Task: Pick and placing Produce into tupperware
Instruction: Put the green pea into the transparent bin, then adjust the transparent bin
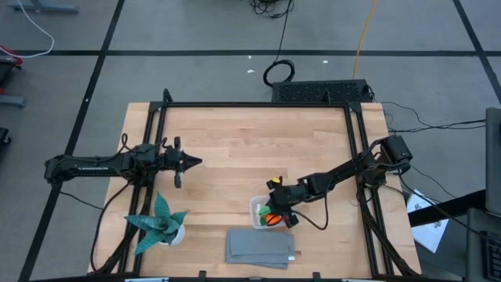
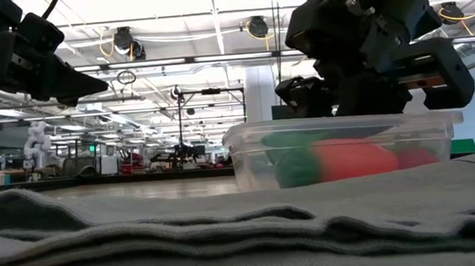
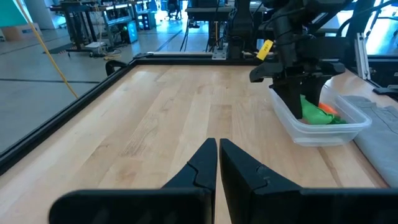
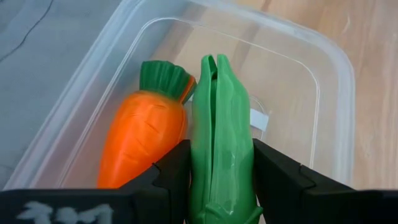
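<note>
The clear tupperware (image 1: 256, 210) stands on the wooden table near its front edge. An orange carrot (image 4: 146, 143) with a green top lies inside it, along one wall. My right gripper (image 1: 275, 213) reaches down into the tupperware and is part open around the green pod (image 4: 217, 112), right beside the carrot. Through the tupperware wall (image 2: 247, 149) in the low view, green and orange-red shapes show. My left gripper (image 1: 196, 162) hovers shut over the table's left half, far from the tupperware, with nothing in it. My right gripper straddles the green pod with its two fingers (image 4: 174, 168), at the pod's long sides (image 4: 221, 149) toward its near end. The fingers slant down from the table's right and lie along the pod. The pod's far tip (image 4: 214, 62) points into the tupperware; whether it rests on the floor I cannot tell.
A flat grey folded cloth (image 1: 262, 247) lies just in front of the tupperware at the near edge. A teal spiky plant in a white pot (image 1: 160, 223) stands at the near left. The table's middle and far part (image 1: 250, 133) is bare wood.
</note>
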`<action>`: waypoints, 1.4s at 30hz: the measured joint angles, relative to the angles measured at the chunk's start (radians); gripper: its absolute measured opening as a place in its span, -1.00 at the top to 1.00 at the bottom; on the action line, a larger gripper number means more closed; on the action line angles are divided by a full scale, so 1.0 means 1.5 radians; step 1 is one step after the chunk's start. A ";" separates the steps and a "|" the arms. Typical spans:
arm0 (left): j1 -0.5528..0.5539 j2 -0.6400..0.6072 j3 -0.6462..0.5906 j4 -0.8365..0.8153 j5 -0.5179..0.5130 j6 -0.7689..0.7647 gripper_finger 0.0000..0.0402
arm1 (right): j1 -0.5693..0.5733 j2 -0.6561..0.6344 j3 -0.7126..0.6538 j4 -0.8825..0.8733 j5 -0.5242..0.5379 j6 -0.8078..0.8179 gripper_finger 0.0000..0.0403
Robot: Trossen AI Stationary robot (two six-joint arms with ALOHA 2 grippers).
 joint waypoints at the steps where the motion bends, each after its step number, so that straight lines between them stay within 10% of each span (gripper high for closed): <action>1: 0.000 0.000 0.000 -0.001 0.000 0.000 0.88 | -0.001 0.000 0.000 0.001 0.000 0.007 0.30; 35: 0.000 0.000 0.000 -0.008 0.000 -0.004 0.88 | -0.005 -0.078 0.000 -0.006 0.032 0.026 0.09; 42: 0.000 0.000 0.000 -0.005 0.000 0.003 0.88 | -0.021 -0.155 0.000 -0.026 0.037 0.015 0.42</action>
